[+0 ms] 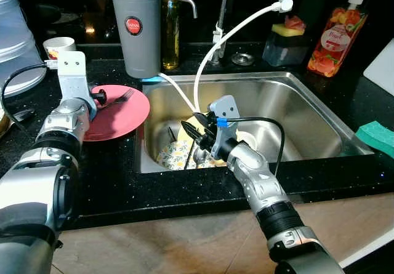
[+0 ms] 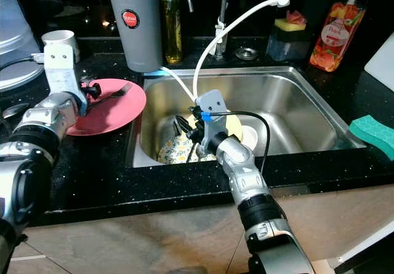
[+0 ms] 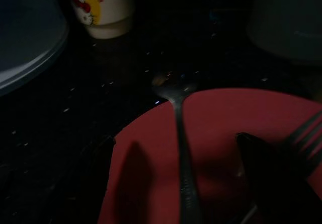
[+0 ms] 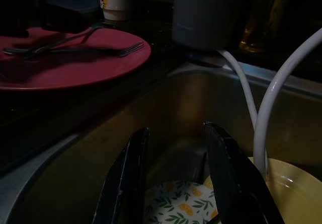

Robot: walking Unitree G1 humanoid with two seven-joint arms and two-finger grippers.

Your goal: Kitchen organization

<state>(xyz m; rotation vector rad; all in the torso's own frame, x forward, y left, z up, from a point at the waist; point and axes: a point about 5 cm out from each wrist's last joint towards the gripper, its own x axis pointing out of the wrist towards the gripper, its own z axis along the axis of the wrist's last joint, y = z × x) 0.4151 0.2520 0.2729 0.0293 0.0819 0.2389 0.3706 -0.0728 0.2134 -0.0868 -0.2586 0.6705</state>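
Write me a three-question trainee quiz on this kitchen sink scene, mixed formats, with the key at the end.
1. True or false: the red plate lies inside the steel sink.
2. Multiple choice: the right gripper hangs over which item? A) the green sponge B) the leaf-patterned plate C) the white mug
3. Fill in: the cutlery on the red plate includes a spoon and a ____.

Key: 1 false, it lies on the black counter beside the sink. 2 B. 3 fork.
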